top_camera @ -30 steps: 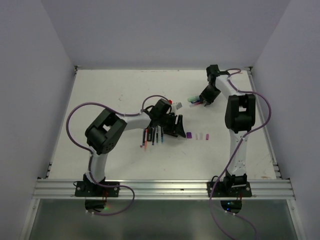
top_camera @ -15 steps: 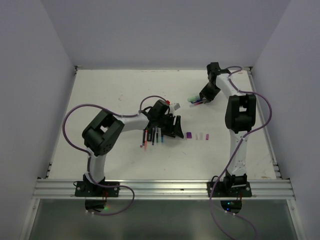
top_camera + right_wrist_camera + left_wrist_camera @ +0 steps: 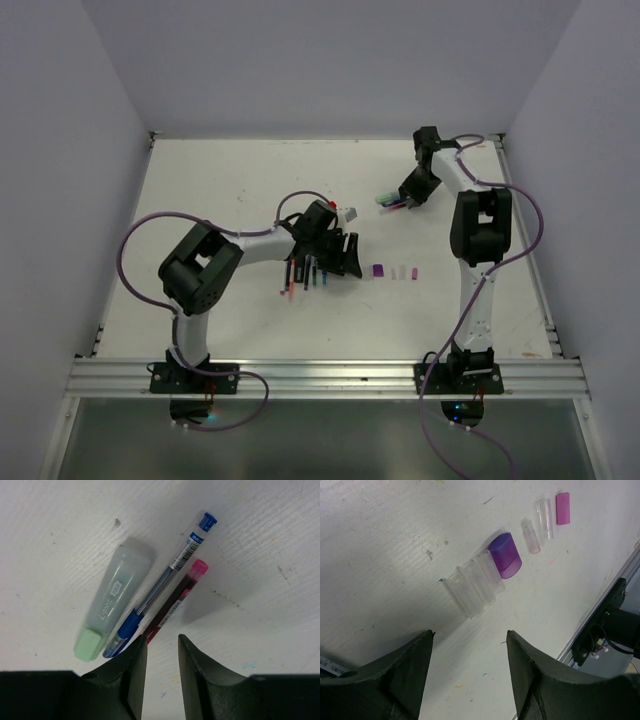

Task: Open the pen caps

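Note:
The pen caps lie in a row on the white table: a purple cap (image 3: 505, 555), clear ones (image 3: 472, 587) beside it, then a whitish (image 3: 544, 517) and a pink cap (image 3: 562, 508). From above they are the purple (image 3: 378, 270), whitish (image 3: 400, 272) and pink (image 3: 413, 272) caps. My left gripper (image 3: 470, 632) hovers open just short of them, nothing between its fingers. Several uncapped pens (image 3: 305, 272) lie under the left wrist. My right gripper (image 3: 161, 639) stands over a green highlighter (image 3: 112, 605), a blue pen (image 3: 165, 580) and a red pen (image 3: 175, 600), jaws narrowly apart and empty.
The table's raised rim (image 3: 525, 250) runs close on the right of the right arm. A metal rail (image 3: 600, 600) edges the table beyond the caps. The left arm's purple cable (image 3: 140, 250) loops out to the left.
The right gripper has barely moved over the three far pens. The left arm's elbow has swung a little leftward while its gripper stays by the caps.

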You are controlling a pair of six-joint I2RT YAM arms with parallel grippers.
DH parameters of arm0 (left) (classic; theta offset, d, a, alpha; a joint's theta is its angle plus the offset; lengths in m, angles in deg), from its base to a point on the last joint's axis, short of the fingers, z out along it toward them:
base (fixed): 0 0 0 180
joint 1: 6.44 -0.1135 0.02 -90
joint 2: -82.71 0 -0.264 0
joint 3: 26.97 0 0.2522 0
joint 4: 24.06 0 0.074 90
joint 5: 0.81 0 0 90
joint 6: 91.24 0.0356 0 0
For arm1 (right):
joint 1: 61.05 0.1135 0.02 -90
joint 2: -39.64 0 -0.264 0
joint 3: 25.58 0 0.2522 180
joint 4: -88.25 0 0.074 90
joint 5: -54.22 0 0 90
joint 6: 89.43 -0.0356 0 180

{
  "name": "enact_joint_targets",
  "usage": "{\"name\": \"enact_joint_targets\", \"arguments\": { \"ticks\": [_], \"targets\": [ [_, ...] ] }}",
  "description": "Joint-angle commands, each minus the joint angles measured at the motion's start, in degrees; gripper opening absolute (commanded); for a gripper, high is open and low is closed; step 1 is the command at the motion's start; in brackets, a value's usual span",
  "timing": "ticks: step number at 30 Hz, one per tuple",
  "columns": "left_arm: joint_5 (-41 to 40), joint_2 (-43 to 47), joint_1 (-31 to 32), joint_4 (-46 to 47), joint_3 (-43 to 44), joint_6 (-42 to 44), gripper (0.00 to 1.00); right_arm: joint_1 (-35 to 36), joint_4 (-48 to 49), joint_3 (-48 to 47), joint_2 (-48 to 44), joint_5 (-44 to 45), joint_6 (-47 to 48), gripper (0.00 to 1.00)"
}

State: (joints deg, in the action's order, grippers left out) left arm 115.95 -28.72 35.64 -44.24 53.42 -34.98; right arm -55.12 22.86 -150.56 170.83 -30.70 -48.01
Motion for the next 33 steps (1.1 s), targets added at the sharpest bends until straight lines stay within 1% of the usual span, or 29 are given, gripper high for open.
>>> {"name": "enact_joint_targets", "arguments": {
  "ticks": [1, 11, 16, 21, 27, 33],
  "targets": [
    [-1.71, 2.72, 0.01, -1.76, -0.36, 2.18, 0.64, -0.22, 0.22, 1.62, -1.47, 2.48, -0.29, 0.34],
    [-2.06, 5.0, -0.07, -2.46, -0.71, 2.62, 0.64, -0.31, 0.75, 2.06, -0.06, 3.09, 0.41, 0.34],
    [-2.16, 5.62, -0.07, -2.46, -0.89, 2.89, 0.64, -0.22, 2.59, 5.04, -3.83, 2.83, 0.59, 0.34],
    [-1.54, 5.09, -0.07, -1.76, -1.06, 2.45, 0.64, -0.31, 3.82, 5.57, -6.92, 2.04, 0.5, 0.35],
    [-1.28, 5.18, -0.07, -2.02, -0.89, 2.62, 0.64, -0.22, 2.6, 2.15, -5.34, 1.78, -0.29, 0.35],
    [-1.36, 5.7, -0.25, -2.29, -1.59, 2.8, 0.64, -0.31, 2.42, 1.09, -2.97, 1.86, -0.91, 0.35]
  ]
}}
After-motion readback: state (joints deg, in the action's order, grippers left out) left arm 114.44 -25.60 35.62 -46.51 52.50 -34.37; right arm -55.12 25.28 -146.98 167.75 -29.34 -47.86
